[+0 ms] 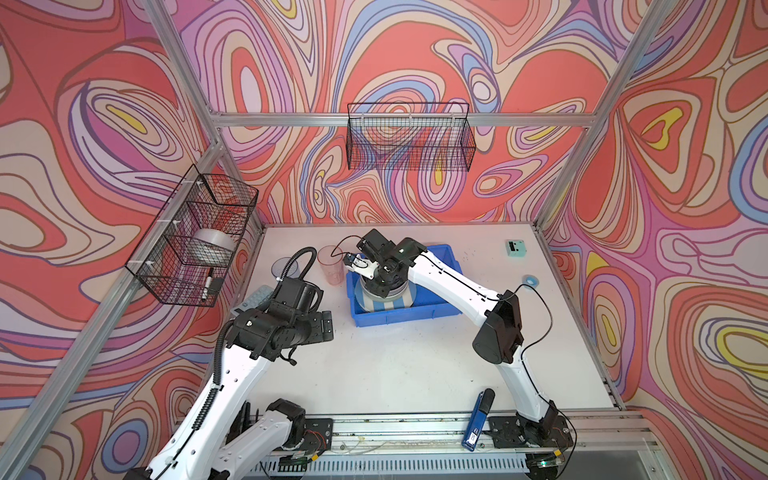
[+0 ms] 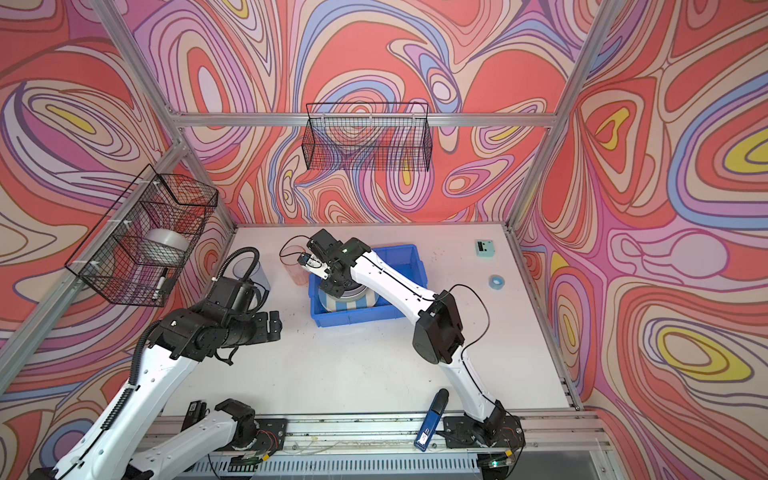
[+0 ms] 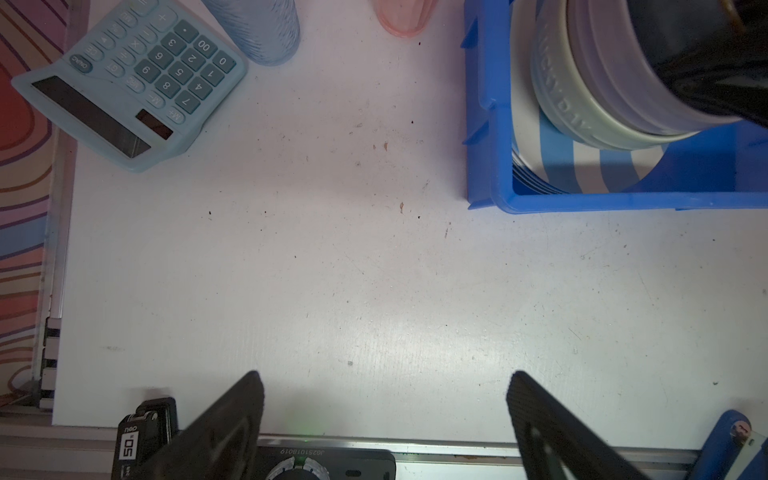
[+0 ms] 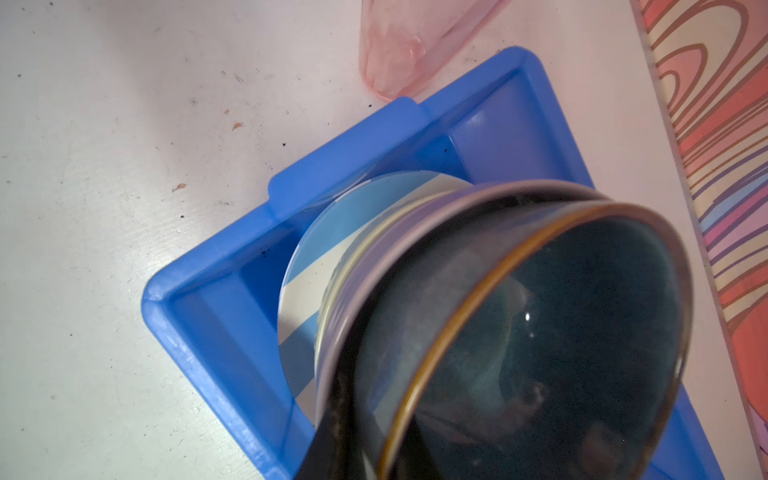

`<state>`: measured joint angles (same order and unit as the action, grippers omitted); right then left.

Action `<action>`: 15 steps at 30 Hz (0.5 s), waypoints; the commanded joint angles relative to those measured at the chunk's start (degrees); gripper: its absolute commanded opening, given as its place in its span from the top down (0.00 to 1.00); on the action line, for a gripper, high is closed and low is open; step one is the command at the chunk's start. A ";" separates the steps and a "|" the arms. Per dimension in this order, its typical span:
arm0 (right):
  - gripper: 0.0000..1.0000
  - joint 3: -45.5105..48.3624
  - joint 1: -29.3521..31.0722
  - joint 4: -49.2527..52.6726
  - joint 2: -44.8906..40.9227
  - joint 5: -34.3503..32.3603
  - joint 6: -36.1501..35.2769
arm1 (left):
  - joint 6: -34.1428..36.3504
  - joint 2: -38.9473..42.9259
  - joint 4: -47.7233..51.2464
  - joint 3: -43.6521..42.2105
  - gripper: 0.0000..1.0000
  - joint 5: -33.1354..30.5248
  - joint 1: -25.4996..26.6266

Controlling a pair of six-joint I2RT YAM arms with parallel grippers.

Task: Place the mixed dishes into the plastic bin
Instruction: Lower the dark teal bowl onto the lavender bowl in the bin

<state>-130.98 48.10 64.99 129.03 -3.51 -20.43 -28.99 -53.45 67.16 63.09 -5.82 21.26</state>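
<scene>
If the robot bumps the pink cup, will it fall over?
Probably. The pink cup stands tall on a base narrower than its mouth, so a nudge likely tips it. It looks like thin see-through plastic, probably light, and might roll once down.

Dark blue bowl (image 4: pixel 540 353), brownish rim, right at my right gripper (image 1: pixel 380 286) jaws. It's nested in lavender bowl (image 3: pixel 615 83), pale green bowl (image 3: pixel 552 91) under that, striped plate (image 3: pixel 582 166) flat at the bottom, all inside blue bin (image 3: pixel 490 137). Pink cup (image 4: pixel 407 45) and grey-blue cup (image 3: pixel 257 29) stand upright outside bin, clear of my jaws.
</scene>
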 commanded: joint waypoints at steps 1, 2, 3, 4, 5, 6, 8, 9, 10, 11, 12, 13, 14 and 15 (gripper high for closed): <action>0.78 -0.50 -0.03 -1.62 -1.66 -1.16 0.39 | -0.71 -0.16 1.93 0.17 0.05 -0.07 -0.48; 0.78 -0.51 -0.06 -1.62 -1.76 -1.24 0.55 | -0.63 -0.14 1.99 0.26 0.05 -0.11 -0.45; 0.77 -0.51 -0.02 -1.58 -1.85 -1.19 0.62 | -0.63 -0.12 2.01 0.32 0.05 -0.15 -0.51; 0.76 -0.51 -0.05 -1.62 -1.85 -1.18 0.65 | -0.63 -0.15 2.10 0.35 0.05 -0.16 -0.51; 0.74 -0.51 -0.04 -1.54 -1.93 -1.28 0.74 | -0.63 -0.16 2.18 0.44 0.05 -0.22 -0.51; 0.71 -0.46 -0.06 -1.55 -1.94 -1.43 0.73 | -0.63 -0.13 2.19 0.49 0.05 -0.20 -0.50; 0.66 -0.51 -0.02 -1.45 -2.11 -1.59 0.76 | -0.54 -0.24 2.36 0.67 0.05 -0.24 -0.48; 0.65 -0.59 -0.06 -1.36 -2.17 -1.68 0.88 | -0.54 -0.17 2.37 0.72 0.05 -0.24 -0.51; 0.64 -0.64 -0.03 -1.36 -2.20 -1.72 0.99 | -0.54 -0.17 2.39 0.78 0.05 -0.24 -0.51; 0.63 -0.76 -0.02 -1.27 -2.27 -1.76 1.08 | -0.54 -0.27 2.42 0.85 0.05 -0.24 -0.50; 0.64 -0.85 -0.02 -1.21 -2.35 -1.72 1.23 | -0.54 -0.25 2.43 0.89 0.05 -0.16 -0.51; 0.63 -0.90 -0.02 -1.18 -2.40 -1.70 1.27 | -0.54 -0.33 2.38 0.92 0.05 -0.15 -0.48; 0.63 -1.10 -0.07 -1.13 -2.55 -1.45 1.45 | -0.62 -0.26 2.37 0.91 0.05 -0.15 -0.58; 0.63 -1.16 -0.07 -1.10 -2.75 -1.05 1.65 | -0.63 -0.34 2.37 0.93 0.05 -0.15 -0.51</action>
<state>-131.02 47.99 64.12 128.73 -4.73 -19.81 -28.99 -53.63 67.57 63.09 -5.82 21.26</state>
